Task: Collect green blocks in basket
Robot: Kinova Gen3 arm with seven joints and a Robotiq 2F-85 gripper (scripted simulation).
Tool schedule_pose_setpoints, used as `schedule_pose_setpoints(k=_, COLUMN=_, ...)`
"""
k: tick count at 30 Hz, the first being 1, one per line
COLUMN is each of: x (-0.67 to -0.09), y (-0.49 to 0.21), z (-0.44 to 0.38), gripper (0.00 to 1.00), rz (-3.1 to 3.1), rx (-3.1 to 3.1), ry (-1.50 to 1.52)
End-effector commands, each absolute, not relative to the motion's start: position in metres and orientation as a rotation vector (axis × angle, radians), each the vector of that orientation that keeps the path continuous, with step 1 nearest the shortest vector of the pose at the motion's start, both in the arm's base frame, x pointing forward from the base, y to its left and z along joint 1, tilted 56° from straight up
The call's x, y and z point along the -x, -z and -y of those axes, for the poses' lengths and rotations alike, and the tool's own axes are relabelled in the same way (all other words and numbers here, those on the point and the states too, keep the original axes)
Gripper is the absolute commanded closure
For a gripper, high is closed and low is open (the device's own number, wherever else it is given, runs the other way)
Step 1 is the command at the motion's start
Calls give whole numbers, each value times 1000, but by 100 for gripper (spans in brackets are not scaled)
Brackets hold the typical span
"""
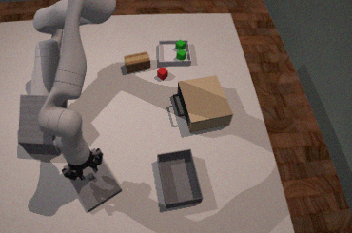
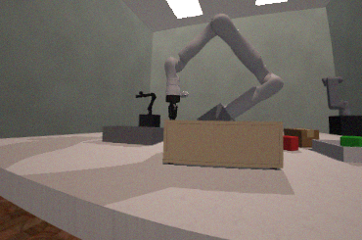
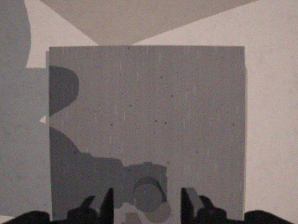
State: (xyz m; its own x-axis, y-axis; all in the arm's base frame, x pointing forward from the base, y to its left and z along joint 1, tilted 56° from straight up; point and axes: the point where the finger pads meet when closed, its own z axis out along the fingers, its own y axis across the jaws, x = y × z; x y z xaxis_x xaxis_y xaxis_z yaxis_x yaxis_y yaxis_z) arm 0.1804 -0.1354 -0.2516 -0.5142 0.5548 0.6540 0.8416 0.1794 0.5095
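My gripper [image 1: 86, 168] [image 2: 172, 116] [image 3: 147, 204] is partly open and points down over the grey lid [image 1: 101, 193] [image 3: 150, 100], which lies on the table. In the wrist view the lid's round knob [image 3: 148, 197] shows between the fingertips, with gaps on both sides. The metal box [image 1: 179, 180] [image 2: 132, 134] stands uncovered, and no block shows in it. Two green blocks [image 1: 181, 45] [image 1: 181, 55] are in the basket [image 1: 160, 54] [image 2: 329, 149]. The light wooden cabinet [image 1: 205, 97] [image 2: 222, 144] has its dark drawer front facing left; whether it is fully shut is unclear.
A red block [image 1: 163, 73] [image 2: 291, 143] lies near the basket. A brown wooden box [image 1: 137, 63] [image 2: 307, 137] stands left of the basket. A large grey block [image 1: 35, 123] stands beside the arm, left of the lid. The cabinet stands between the metal box and the basket.
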Motion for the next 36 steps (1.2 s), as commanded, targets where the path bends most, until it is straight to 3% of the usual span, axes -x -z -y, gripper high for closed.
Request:
schedule_pose_setpoints(k=1, x=-181, y=252, z=136, gripper=52, rz=2143, rx=1328, ry=1255)
schedule_pose_setpoints(k=36, x=-184, y=263, z=120, gripper=52, rz=2143, rx=1328, ry=1255)
